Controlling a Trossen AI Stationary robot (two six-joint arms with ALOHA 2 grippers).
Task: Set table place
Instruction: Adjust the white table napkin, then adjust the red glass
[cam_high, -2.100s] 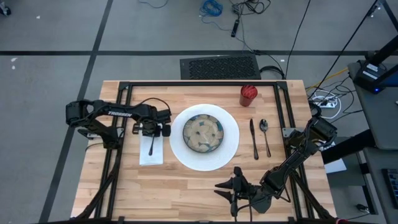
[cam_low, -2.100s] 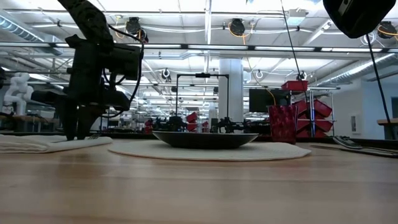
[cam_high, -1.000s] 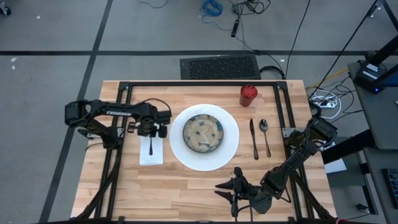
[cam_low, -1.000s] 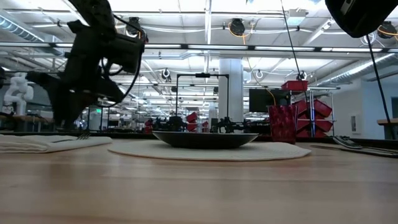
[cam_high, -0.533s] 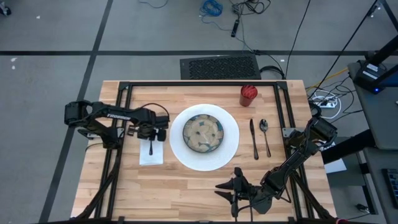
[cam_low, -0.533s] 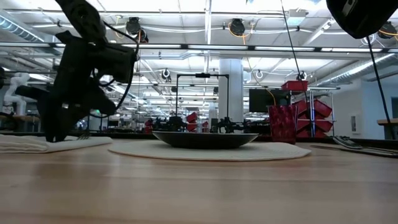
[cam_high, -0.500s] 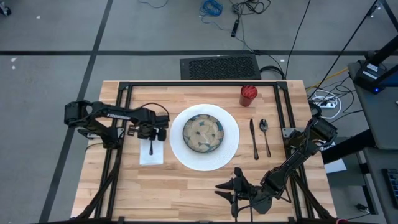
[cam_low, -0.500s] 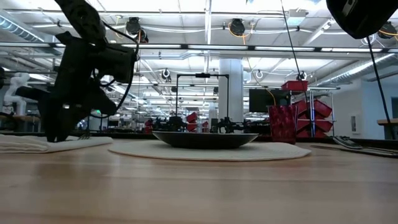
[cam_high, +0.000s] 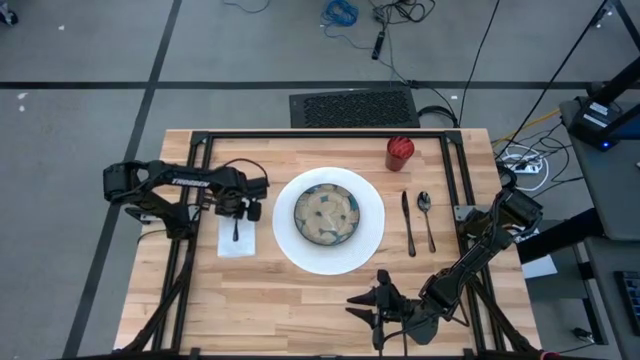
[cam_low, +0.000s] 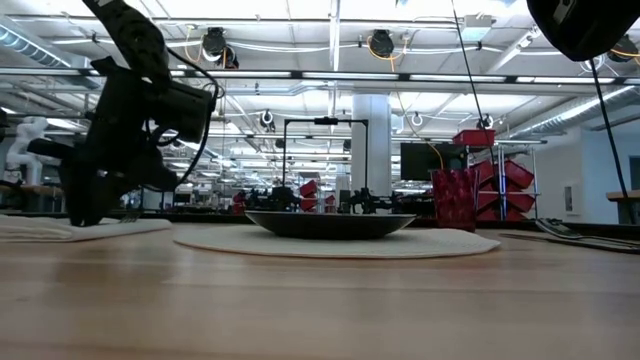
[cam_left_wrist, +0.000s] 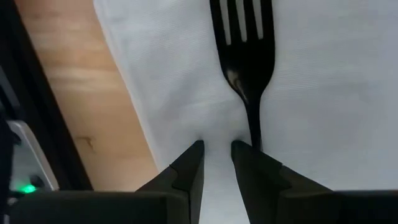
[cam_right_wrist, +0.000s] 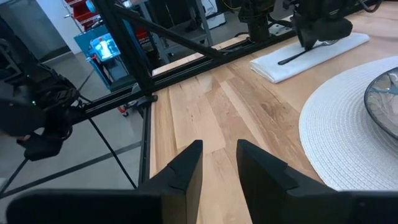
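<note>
Fork (cam_high: 236, 229) lies on the white napkin (cam_high: 236, 241) left of the plate (cam_high: 372, 232), long axis running near to far on the table (cam_high: 300, 300). Left gripper (cam_high: 238, 209) sits over its far end, fingers a narrow slit apart, holding nothing. Right gripper (cam_high: 372, 312) waits at the near edge, also slightly parted and empty.

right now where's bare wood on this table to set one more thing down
The near strip of the table below the napkin and white placemat is bare until the right claw. The far-left corner, beyond the left claw, is open too. It is crowded on the right: knife, spoon and red cup sit close.
</note>
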